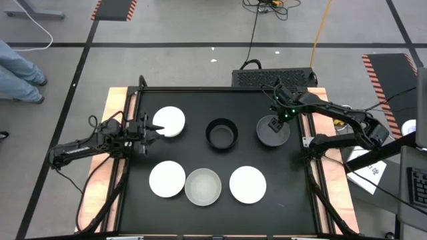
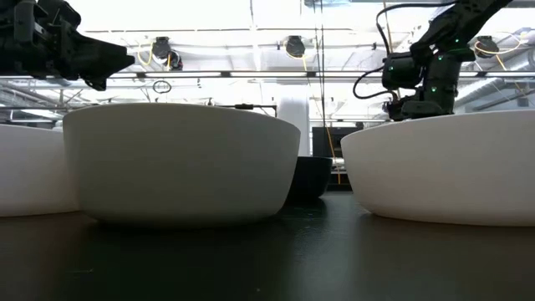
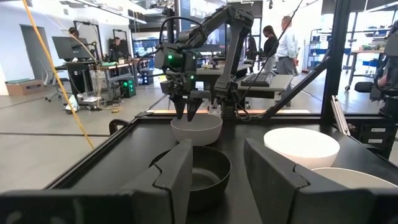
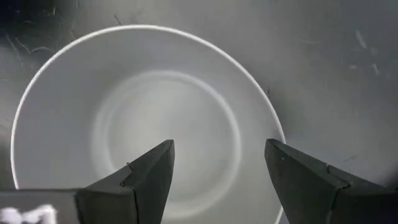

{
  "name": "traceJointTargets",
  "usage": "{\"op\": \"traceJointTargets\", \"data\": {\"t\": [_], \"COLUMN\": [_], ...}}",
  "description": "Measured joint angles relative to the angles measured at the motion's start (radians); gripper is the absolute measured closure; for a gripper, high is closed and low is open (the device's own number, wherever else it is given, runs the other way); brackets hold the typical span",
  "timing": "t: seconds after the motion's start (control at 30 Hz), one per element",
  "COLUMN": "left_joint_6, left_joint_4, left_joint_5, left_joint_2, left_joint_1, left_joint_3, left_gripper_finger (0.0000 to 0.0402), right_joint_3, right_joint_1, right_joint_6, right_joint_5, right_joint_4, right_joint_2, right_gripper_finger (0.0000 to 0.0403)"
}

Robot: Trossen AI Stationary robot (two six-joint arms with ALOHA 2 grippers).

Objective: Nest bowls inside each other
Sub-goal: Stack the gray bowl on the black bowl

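Black counter [image 1: 220, 200], upper right: right gripper [image 1: 274, 124] over dark grey bowl [image 1: 273, 131], fingers spread, needing descent onto rim; left gripper [image 1: 152, 129] spread too.

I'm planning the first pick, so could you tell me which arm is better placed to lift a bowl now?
Right: its open hand hangs directly over the round dark grey bowl. The left hand, also open, sits beside the round white bowl.

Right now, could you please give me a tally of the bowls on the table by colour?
White bowls: 3
Black bowl: 1
Dark grey bowl: 1, under the right gripper
Pale grey bowl: 1
Total: 6 bowls
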Motion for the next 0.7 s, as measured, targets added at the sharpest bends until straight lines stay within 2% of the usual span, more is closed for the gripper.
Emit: {"op": "traceJointTargets", "data": {"t": [0.43,0.7], "left_joint_6": [0.003,0.003], "left_joint_4": [0.000,-0.003], "left_joint_5": [0.000,0.000], "left_joint_2": [0.000,0.000], "left_joint_1": [0.000,0.000], "left_joint_3": [0.000,0.000], "left_gripper_finger": [0.0254,0.0254], "right_joint_3": [0.044,0.060], "right_joint_1": [0.000,-0.014], "right_joint_6": [-0.014,-0.033], "right_joint_5": [0.000,0.112], "right_joint_4": [0.001,-0.083], "right_joint_2": [-0.059,-0.058], "right_gripper_finger": [0.0158,0.0158]}}
